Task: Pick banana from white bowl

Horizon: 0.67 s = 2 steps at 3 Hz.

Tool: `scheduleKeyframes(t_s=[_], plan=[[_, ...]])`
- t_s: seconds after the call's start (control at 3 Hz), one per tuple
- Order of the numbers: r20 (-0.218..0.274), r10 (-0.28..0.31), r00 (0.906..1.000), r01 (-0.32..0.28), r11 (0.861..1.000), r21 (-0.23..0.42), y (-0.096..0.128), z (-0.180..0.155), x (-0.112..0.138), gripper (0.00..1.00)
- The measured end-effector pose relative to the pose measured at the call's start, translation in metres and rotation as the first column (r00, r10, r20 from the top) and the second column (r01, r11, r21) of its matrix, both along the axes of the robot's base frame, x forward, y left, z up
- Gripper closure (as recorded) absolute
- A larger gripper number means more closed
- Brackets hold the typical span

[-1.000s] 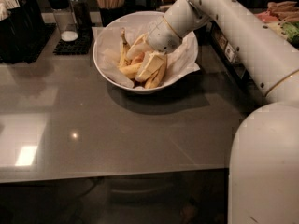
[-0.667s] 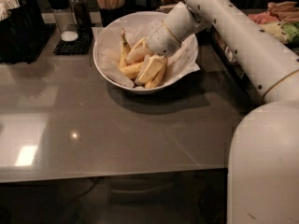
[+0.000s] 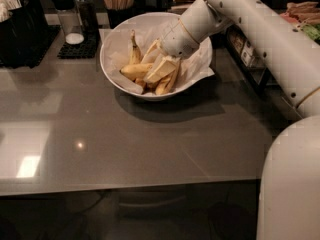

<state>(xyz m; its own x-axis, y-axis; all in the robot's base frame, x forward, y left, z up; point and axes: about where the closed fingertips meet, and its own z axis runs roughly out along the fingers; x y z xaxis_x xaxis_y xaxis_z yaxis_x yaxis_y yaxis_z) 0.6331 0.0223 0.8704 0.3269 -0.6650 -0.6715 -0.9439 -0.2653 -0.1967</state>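
Camera view: pincer (image 3: 161, 70) (in white bowl (image 3: 150, 97))

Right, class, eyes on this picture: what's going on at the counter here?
A robot arm is reaching across the grey counter into the white bowl, which is lined with crumpled paper. Its gripper is down among the bananas inside the bowl. None of them has been lifted out; they all lie in the bowl.

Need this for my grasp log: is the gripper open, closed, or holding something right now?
Gripper: down inside the white bowl, among the bananas; partly open and closing; whether it is holding one cannot be told.
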Motion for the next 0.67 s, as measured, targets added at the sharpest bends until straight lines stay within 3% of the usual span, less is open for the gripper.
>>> scheduleKeyframes(t_s=[0.33,0.67], plan=[[0.077,-0.035,0.9964,0.034,0.999,0.009,-0.011,0.035,-0.006,0.99],[0.132,-0.055,0.9897,0.050,0.998,0.042,-0.019,0.069,-0.015,1.00]])
